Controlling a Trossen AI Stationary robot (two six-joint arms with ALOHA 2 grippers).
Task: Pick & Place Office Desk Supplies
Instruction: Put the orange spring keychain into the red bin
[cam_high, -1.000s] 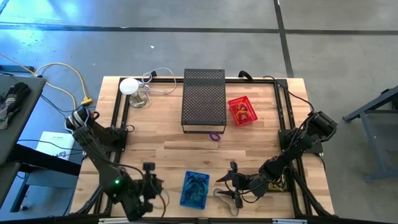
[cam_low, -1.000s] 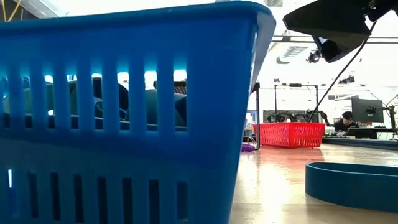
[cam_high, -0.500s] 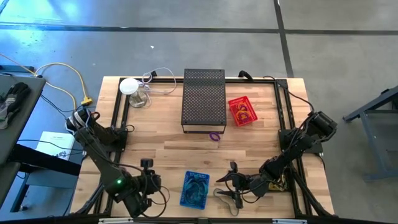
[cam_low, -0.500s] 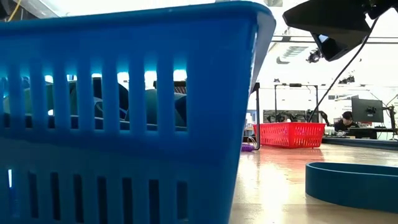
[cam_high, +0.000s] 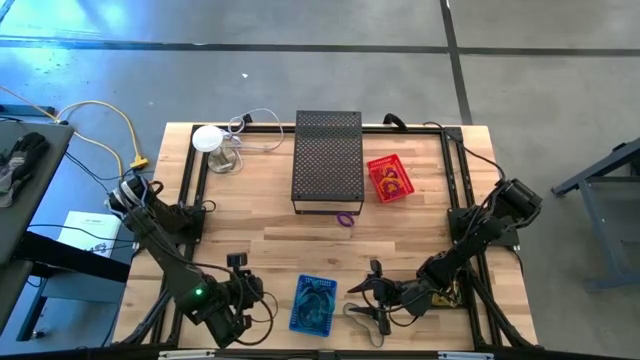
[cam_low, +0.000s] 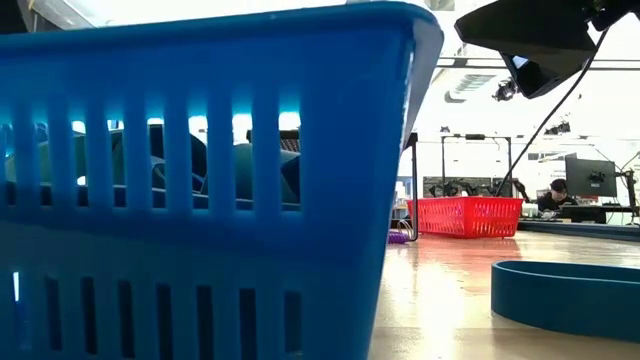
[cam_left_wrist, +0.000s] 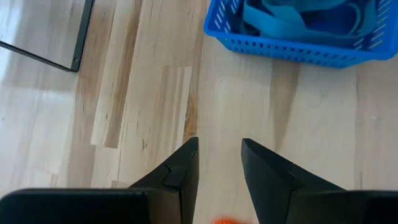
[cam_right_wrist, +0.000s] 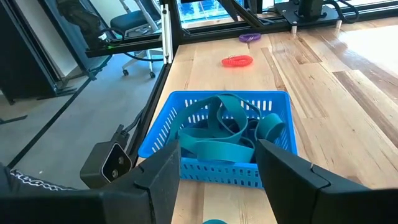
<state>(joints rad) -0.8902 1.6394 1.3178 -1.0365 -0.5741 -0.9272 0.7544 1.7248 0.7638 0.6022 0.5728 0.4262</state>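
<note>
Purple rubber band (cam_high: 345, 219) before mesh box (cam_high: 327, 160)

The left gripper (cam_high: 238, 262) has shifted slightly away from the near edge of the worktop (cam_high: 250, 235), and now sits no closer to the blue basket (cam_high: 314, 304) than in the earlier high views; its wrist body has turned with it, and the green light on the forearm shows a touch farther toward the basket; its fingers (cam_left_wrist: 186, 165) have parted a shade wider, with nothing between them.
</note>
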